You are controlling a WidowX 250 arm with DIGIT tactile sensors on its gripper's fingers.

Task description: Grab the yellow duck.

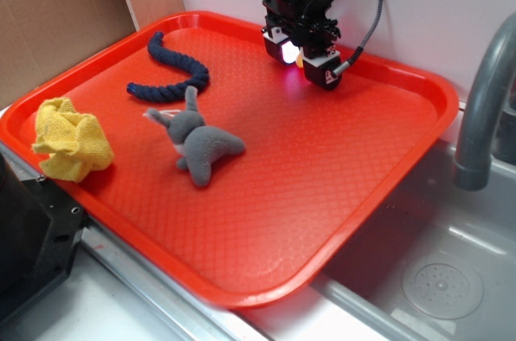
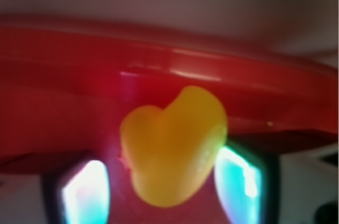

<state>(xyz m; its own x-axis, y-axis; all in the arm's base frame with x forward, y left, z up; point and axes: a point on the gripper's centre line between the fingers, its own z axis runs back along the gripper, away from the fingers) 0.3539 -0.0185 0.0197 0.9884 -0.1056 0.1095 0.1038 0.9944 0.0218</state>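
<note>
My gripper (image 1: 301, 57) is low at the far edge of the red tray (image 1: 322, 196), and the yellow duck (image 2: 172, 147) sits between my two fingers (image 2: 85, 192). In the wrist view the pads stand just beside its body on both sides, but the picture is blurred, so I cannot tell if they already press it. I judge I am placed this way so the fingers can squeeze the soft body from its sides. Farther out on the tray lie a grey plush (image 1: 200, 141), a dark blue rope (image 1: 173, 75) and a yellow cloth (image 1: 71, 138), all well apart from me. The tray rests beside a metal sink (image 1: 435, 268) with a grey faucet (image 1: 484, 99), before a white wall.
</note>
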